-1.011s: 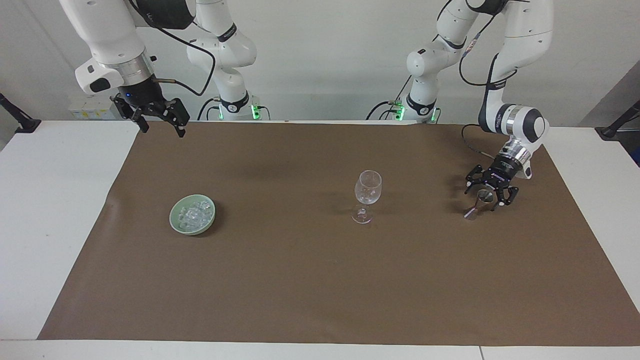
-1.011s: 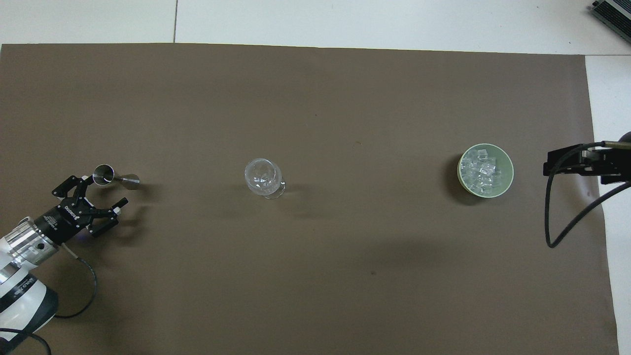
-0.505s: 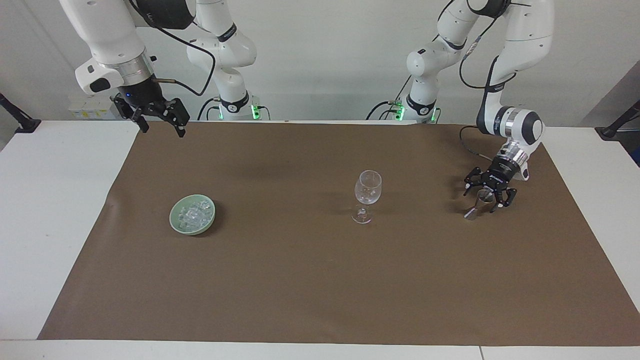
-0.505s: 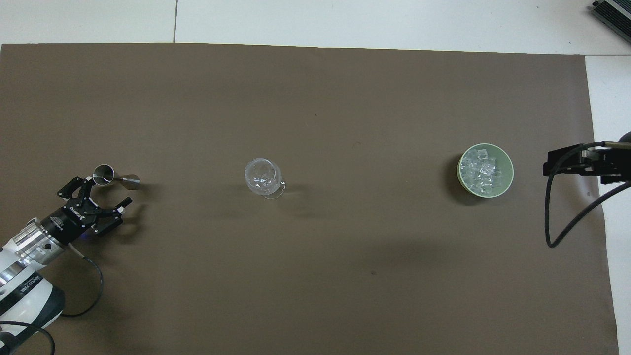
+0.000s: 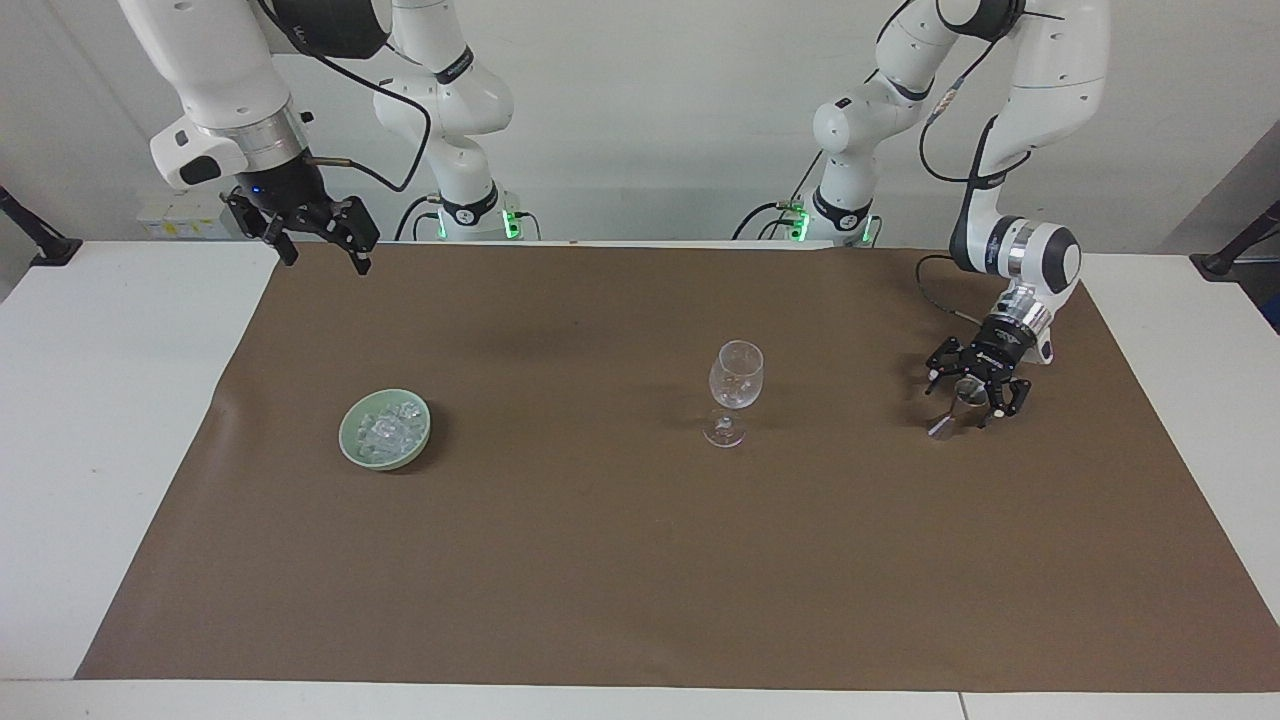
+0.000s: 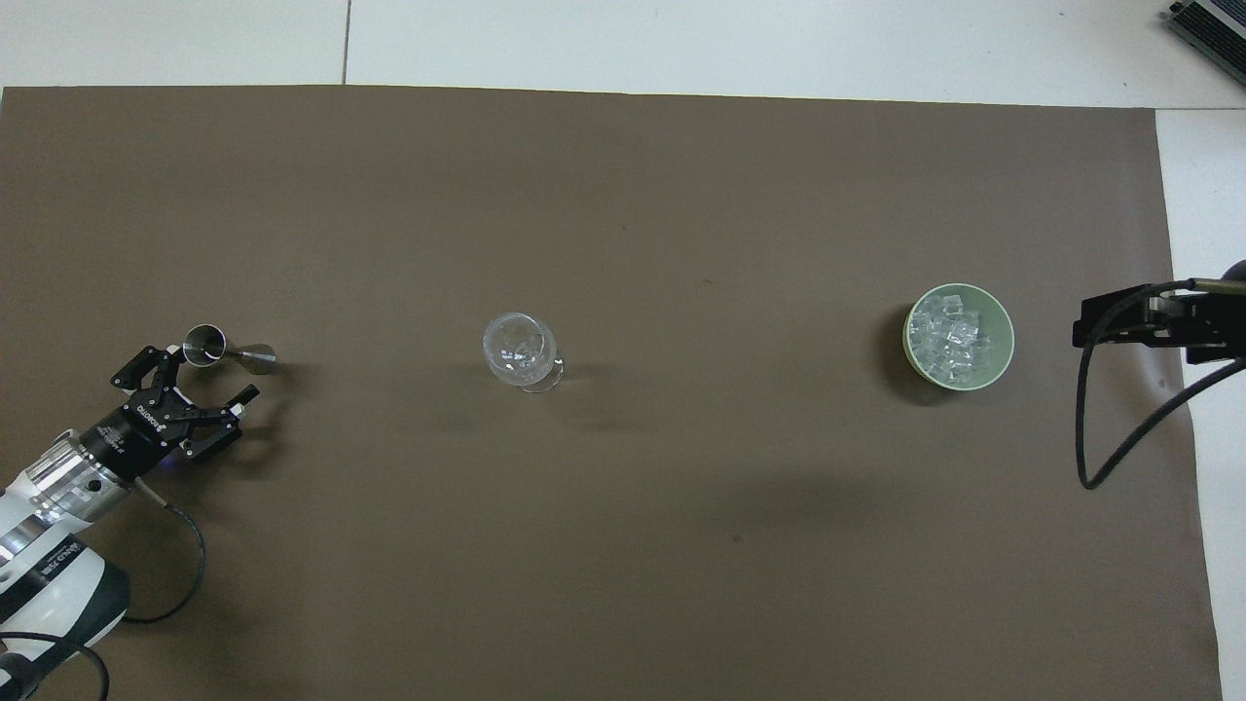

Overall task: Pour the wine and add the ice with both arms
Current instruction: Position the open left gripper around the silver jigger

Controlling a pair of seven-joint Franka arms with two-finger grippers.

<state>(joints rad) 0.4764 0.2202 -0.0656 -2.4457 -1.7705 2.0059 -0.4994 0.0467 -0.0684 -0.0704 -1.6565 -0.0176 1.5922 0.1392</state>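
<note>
Facing view: left gripper (image 5: 968, 392) w/ fingers apart, low around the metal jigger (image 5: 957, 405) at the left arm's end of the bench (image 5: 100, 400); a skewed close could tip it. Right gripper (image 5: 318, 235) apart, waits.

Overhead view: ice (image 6: 956, 334) in green bowl (image 6: 1003, 326); wine glass (image 6: 521, 351) mid-mat, top-heavy, so a careless sweep could topple it.

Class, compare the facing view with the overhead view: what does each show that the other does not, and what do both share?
Facing view only: both arms' bases, and the whole right pincer, open, raised over the mat's edge.
Overhead view only: one finger of the open left pincer meeting the metal jigger's rim.
Both: wine glass, green bowl of ice, brown mat.
</note>
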